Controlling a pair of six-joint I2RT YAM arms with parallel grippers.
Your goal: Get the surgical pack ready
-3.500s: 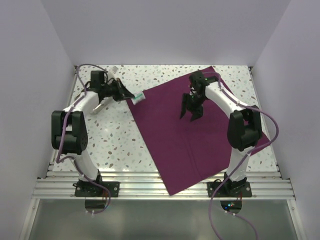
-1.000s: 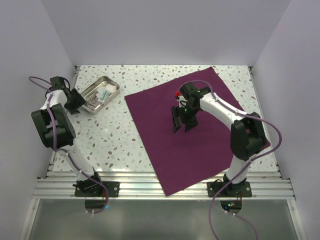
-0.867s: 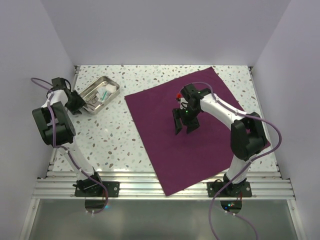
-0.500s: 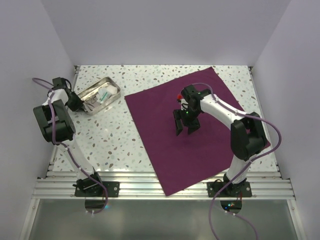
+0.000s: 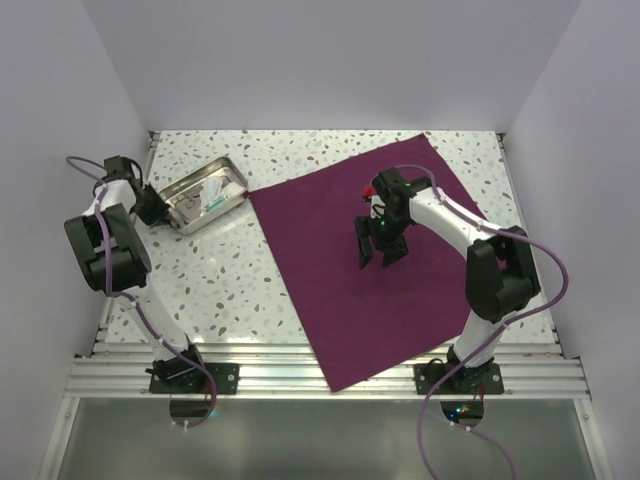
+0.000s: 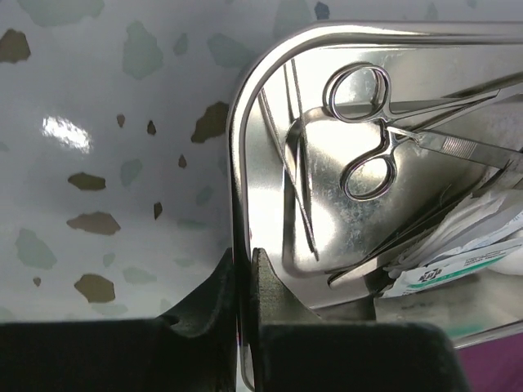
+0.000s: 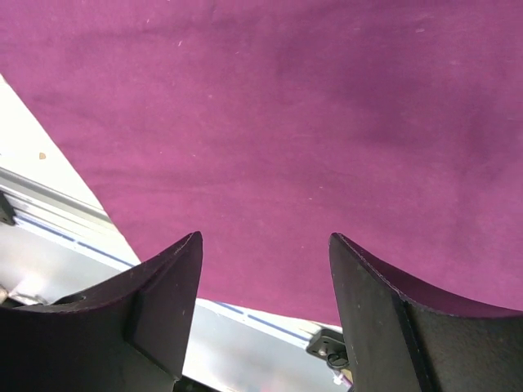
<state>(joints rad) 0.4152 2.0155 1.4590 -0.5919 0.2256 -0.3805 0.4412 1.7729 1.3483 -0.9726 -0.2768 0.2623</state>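
Cloth of a deep purple-maroon, the surgical pack (image 5: 400,290), lies opened out as one wide flat sheet on the right half of the speckled desk (image 5: 230,280). It sits turned at an angle to the desk's edges, one corner pointing toward the back wall. The nearest corner hangs over the aluminium rail (image 5: 250,365) between the two arm bases.

At the back left of the desk, just off the sheet's left corner, stands a shallow steel tray (image 6: 235,163). From the top camera I cannot tell whether tray and cloth touch. Inside the tray lie a ring-handled instrument (image 6: 386,135), a thin straight metal tool beside it, and white packets (image 6: 458,245) with green print, piled at the end nearer the cloth.

The left arm (image 5: 105,250) is folded back against the left wall, its wrist reaching the tray's outer corner. In the wrist view the left jaws are pressed together on the tray's rim, one finger inside the wall and one outside, with only the thin metal lip between them.

The right arm (image 5: 450,215) reaches out over the middle of the sheet. The right jaws stand wide apart and point down at the fabric, with nothing between them. The wrist view shows only smooth purple cloth beneath the two dark fingers, and the rail past its edge.
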